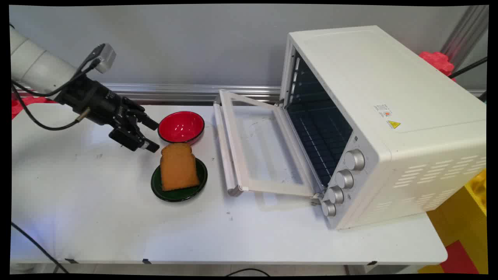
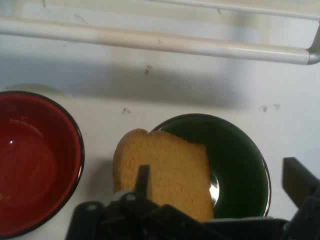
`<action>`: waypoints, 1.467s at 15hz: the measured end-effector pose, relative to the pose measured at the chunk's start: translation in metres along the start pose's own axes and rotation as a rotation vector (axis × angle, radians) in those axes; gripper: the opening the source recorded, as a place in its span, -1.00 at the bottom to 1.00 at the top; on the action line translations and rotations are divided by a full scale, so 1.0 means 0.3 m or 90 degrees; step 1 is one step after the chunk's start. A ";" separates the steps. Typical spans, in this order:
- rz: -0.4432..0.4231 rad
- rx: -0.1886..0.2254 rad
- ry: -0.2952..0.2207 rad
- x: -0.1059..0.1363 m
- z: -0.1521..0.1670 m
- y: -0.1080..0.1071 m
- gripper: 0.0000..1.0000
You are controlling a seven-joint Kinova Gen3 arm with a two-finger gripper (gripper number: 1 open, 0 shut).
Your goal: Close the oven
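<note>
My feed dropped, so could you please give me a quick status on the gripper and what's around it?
Gripper open, low beside toast. Toast on green plate. Red bowl alongside; oven door down.

gripper (image 1: pixel 149 135) – matt blk plastic/metal look | red bowl (image 1: pixel 181 127) – glossy, smooth, glazed look | green plate (image 1: pixel 179 180) – dk, glossy rim | toast slice (image 1: pixel 177 167) – dry, matt, fine-grained | oven (image 1: pixel 383 120) – smooth white painted metal, satin; knobs (image 1: pixel 354 160) brushed metal; door (image 1: pixel 261 146) clear glass pane | table (image 1: pixel 97 210) – white, smooth, scuffed

Yellow triangular warning sign and unreadable small label on the white oven's top (image 1: pixel 389 89)
</note>
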 end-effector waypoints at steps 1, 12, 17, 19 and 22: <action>0.002 -0.002 0.004 0.000 0.006 -0.002 -1.00; 0.007 -0.005 0.019 -0.011 0.061 -0.045 -1.00; 0.011 -0.010 0.032 0.000 0.123 -0.064 -1.00; 0.015 -0.009 0.038 0.009 0.164 -0.073 -1.00; 0.023 -0.008 0.045 0.019 0.235 -0.078 -1.00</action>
